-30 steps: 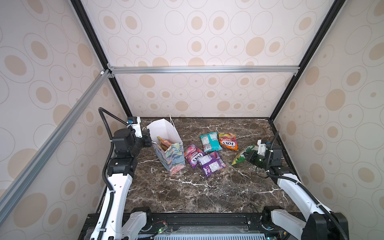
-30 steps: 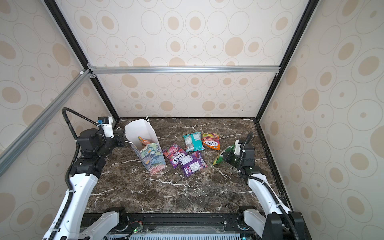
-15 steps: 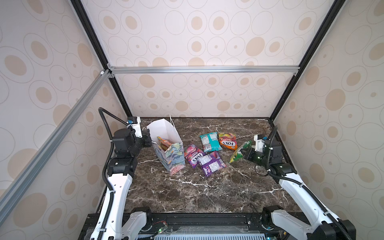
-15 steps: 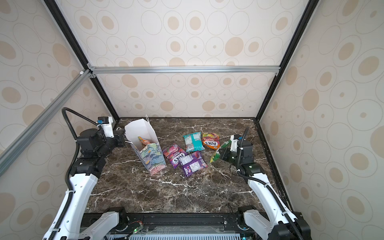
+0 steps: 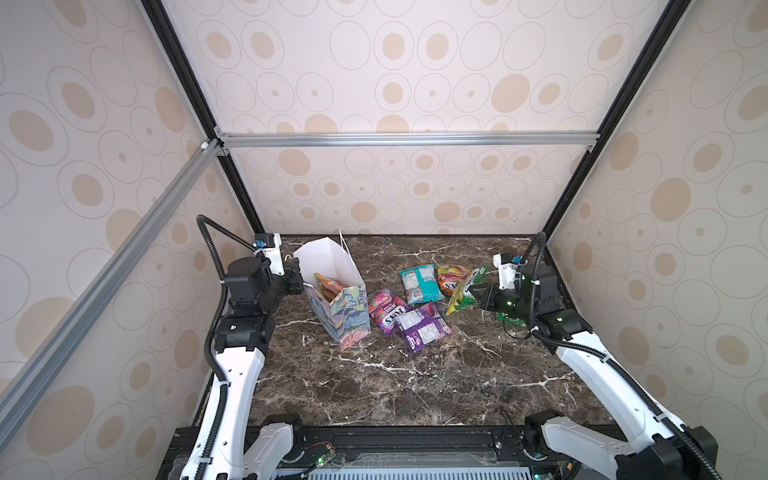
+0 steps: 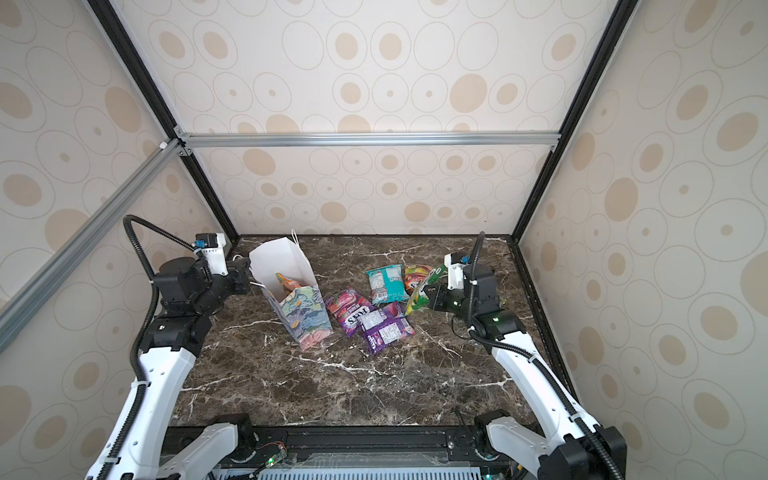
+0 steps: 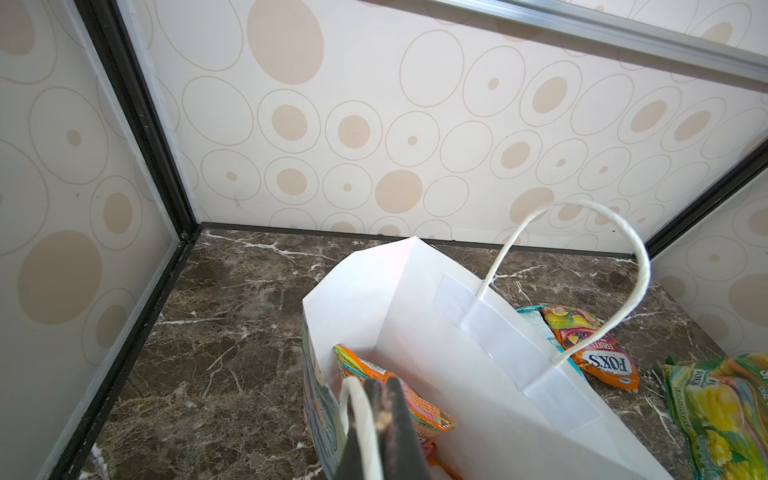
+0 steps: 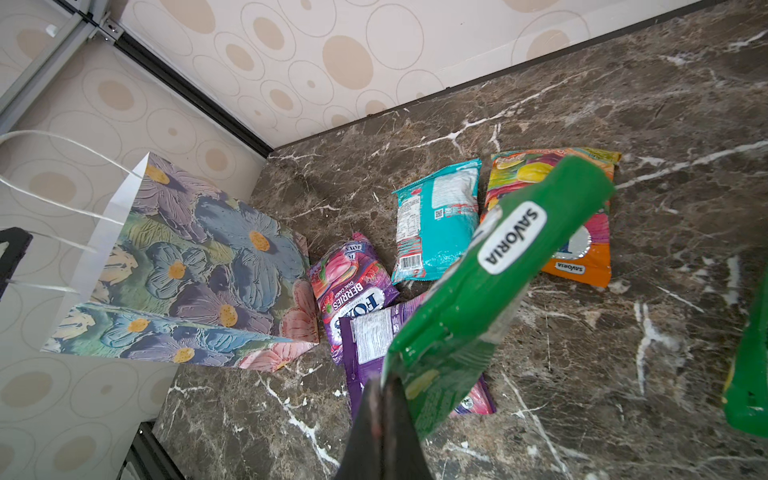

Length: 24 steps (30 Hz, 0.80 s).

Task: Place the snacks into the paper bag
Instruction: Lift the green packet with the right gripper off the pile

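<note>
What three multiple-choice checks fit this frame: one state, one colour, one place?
1. What is the left claw doing?
A. shut on the bag's cord handle
B. open above the bag
C. shut on a packet

2. What colour is the packet in the right claw?
A. purple
B. green
C. teal

3. Where is the teal packet?
A. in the bag
B. in the left claw
C. flat on the table, beside the orange packet

Key:
1 A: the left wrist view shows the white cord pinched in the shut claw.
2 B: the right wrist view shows the shut claw gripping the green packet by its edge.
3 C: both top views show it lying next to the orange packet.
</note>
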### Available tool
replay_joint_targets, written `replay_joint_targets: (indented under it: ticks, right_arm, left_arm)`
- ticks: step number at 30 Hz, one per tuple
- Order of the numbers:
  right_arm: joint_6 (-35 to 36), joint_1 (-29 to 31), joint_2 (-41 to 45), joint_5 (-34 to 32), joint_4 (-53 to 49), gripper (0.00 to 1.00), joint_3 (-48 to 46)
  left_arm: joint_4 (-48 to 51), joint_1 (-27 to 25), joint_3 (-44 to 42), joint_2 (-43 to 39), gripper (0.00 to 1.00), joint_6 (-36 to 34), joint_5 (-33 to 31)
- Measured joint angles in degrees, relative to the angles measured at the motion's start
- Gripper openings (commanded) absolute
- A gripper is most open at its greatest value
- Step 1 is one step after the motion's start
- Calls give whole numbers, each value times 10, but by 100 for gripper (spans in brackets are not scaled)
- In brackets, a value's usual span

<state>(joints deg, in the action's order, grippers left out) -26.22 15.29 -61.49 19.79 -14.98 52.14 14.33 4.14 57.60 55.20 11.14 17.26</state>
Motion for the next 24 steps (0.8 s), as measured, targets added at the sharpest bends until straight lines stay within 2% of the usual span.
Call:
replay_joint_targets:
  ticks: [24]
  right_arm:
    - [67,119,-66,-16,-59,0,167]
  left_arm:
    - [0,0,0,-1,0,0,0]
